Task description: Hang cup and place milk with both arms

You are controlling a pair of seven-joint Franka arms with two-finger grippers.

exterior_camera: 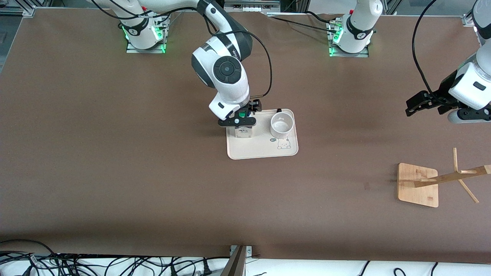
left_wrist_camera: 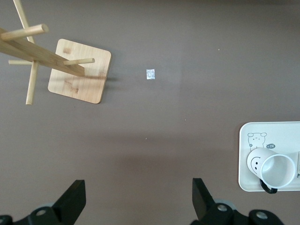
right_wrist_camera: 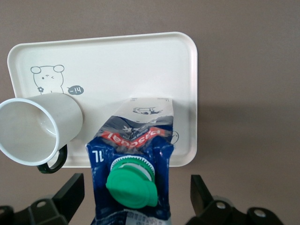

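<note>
The milk (exterior_camera: 242, 132), a carton with a dark blue top and green cap, stands on a cream tray (exterior_camera: 264, 153) at the table's middle. The white cup (exterior_camera: 282, 124) stands upright beside it on the tray, toward the left arm's end, with its black handle pointing toward the robots' bases. My right gripper (exterior_camera: 240, 120) is open, with its fingers on either side of the carton's top and a gap on each side; in the right wrist view the milk (right_wrist_camera: 133, 154), cup (right_wrist_camera: 37, 131) and tray (right_wrist_camera: 117, 56) show. My left gripper (exterior_camera: 416, 105) is open and empty, up over bare table.
A wooden cup rack (exterior_camera: 418, 184) with a square base and pegs stands toward the left arm's end, nearer the front camera than the tray. The left wrist view shows the rack (left_wrist_camera: 79, 77), the cup's smiley face (left_wrist_camera: 255, 161) and the tray (left_wrist_camera: 262, 129).
</note>
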